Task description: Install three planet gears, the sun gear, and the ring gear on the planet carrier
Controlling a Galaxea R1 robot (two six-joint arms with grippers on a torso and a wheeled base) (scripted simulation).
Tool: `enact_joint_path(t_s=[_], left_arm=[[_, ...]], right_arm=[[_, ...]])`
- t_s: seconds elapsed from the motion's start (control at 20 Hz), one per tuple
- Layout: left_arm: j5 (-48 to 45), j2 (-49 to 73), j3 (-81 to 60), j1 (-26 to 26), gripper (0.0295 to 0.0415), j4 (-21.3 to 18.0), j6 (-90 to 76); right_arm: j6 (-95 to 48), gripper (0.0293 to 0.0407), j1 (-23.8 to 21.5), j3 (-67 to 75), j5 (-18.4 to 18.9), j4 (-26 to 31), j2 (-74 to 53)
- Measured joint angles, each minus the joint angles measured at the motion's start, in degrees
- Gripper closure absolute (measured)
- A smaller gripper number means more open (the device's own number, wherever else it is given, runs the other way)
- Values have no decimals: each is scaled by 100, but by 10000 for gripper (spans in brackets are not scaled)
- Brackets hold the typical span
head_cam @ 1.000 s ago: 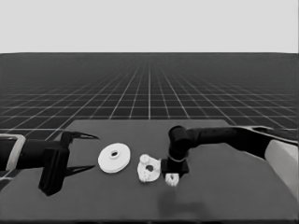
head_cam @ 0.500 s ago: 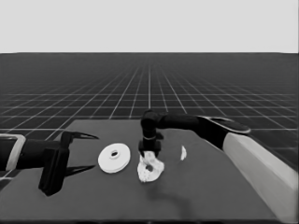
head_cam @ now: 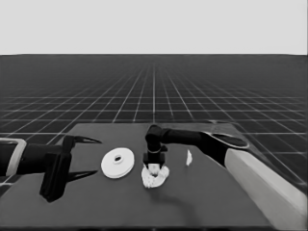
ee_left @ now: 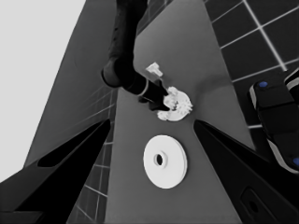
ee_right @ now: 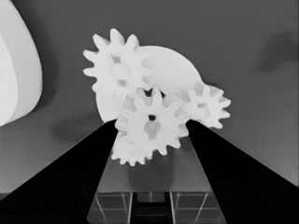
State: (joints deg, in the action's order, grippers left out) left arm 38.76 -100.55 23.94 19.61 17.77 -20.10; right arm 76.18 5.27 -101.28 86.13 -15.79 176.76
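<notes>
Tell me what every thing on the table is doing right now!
Right gripper: over the smaller round part, shut on a gear.
Held gear: flat, between the fingers, above the middle.
Smaller round part: flat, three gears on it.
Larger round part: flat, alone, untouched.
Thin white piece: lying apart.
Left gripper: open, waiting at the table's left end.

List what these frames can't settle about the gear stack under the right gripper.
- Smaller round part: right wrist view, gears cover most of its centre, so its hole is mostly hidden.
- Fourth gear: right wrist view, mostly behind the middle gear, only its teeth show.
- Gear seating: head view, the right gripper blocks the stack; the gears merge into one white clump.
- Left gripper: parked at the table's left end.
</notes>
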Motion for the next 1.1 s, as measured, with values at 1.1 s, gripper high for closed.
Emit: enact_joint_path(t_s=[1.1], left_arm=[[0,0,0,0,326,0,0]], right_arm=[[1111,390,92,-14,-4,-6,-8]])
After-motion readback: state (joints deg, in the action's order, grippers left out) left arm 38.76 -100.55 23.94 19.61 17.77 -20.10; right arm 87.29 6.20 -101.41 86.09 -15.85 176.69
